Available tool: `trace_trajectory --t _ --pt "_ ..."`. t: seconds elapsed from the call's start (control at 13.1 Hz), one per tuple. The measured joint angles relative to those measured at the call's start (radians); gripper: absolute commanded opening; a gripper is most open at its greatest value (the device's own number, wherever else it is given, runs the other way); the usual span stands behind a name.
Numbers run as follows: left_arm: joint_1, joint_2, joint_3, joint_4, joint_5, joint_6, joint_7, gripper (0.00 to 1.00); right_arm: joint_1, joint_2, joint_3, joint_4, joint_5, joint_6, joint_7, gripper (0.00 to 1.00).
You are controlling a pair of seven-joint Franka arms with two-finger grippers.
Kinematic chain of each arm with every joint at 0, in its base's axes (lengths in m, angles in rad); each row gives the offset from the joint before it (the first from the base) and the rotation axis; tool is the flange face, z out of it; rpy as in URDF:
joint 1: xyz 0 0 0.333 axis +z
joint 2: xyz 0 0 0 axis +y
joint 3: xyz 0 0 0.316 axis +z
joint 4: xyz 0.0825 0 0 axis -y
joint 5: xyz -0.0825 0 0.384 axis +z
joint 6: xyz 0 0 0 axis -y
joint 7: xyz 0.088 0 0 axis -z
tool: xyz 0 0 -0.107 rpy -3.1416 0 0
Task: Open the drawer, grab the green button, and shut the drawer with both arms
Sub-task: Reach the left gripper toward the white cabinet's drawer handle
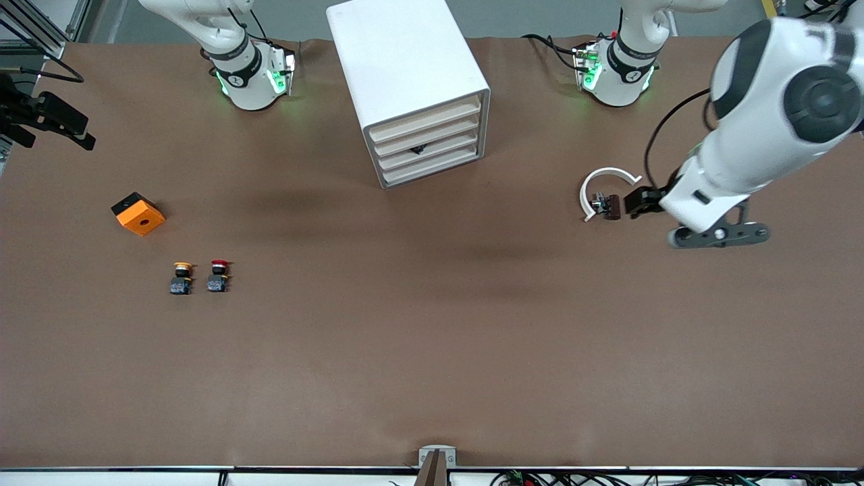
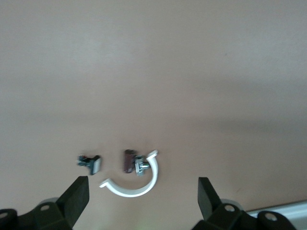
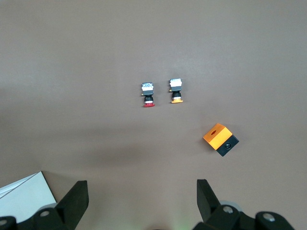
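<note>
The white four-drawer cabinet (image 1: 405, 81) stands at the table's back middle. All its beige fronts sit flush. The third drawer from the top (image 1: 435, 152) is shut and has a small dark mark on its front. The green button is out of view. My left gripper (image 1: 719, 234) hangs over the table at the left arm's end, beside a white C-shaped ring (image 1: 607, 177). Its fingers are wide open and empty in the left wrist view (image 2: 143, 201). My right gripper (image 3: 141, 201) is open and empty, high over the right arm's end, and shows at the left edge of the front view.
A red-capped button (image 1: 217, 275) and a yellow-capped button (image 1: 181, 277) stand side by side, with an orange and black box (image 1: 138, 213) farther back. A small brown part (image 2: 128, 160) lies inside the ring (image 2: 136, 184), and another small part (image 2: 91, 163) lies beside it.
</note>
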Motion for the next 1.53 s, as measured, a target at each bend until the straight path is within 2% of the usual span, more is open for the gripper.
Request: trace_trajectory --t 0.31,0.46,0.92,1.3,1.53 --pt "-0.066 0.094 -0.001 0.000 0.000 0.082 -0.108 1.00 0.000 0.000 0.000 0.000 0.000 0.000 0.000 1.00" --pt "-0.112 0.134 -0.002 -0.005 0.000 0.116 -0.236 1.00 0.000 0.000 0.000 0.000 0.000 0.000 0.000 1.00" --pt "-0.298 0.319 -0.009 -0.010 -0.013 0.166 -0.937 1.00 0.000 0.000 0.000 -0.001 0.000 0.000 0.000 1.00" --pt "-0.314 0.442 -0.040 -0.009 -0.226 0.160 -1.481 1.00 0.000 0.000 0.000 -0.001 0.000 0.000 0.000 1.00" --pt "-0.357 0.484 -0.046 -0.008 -0.341 0.151 -1.677 1.00 0.000 0.000 0.000 -0.001 0.000 0.000 0.000 1.00"
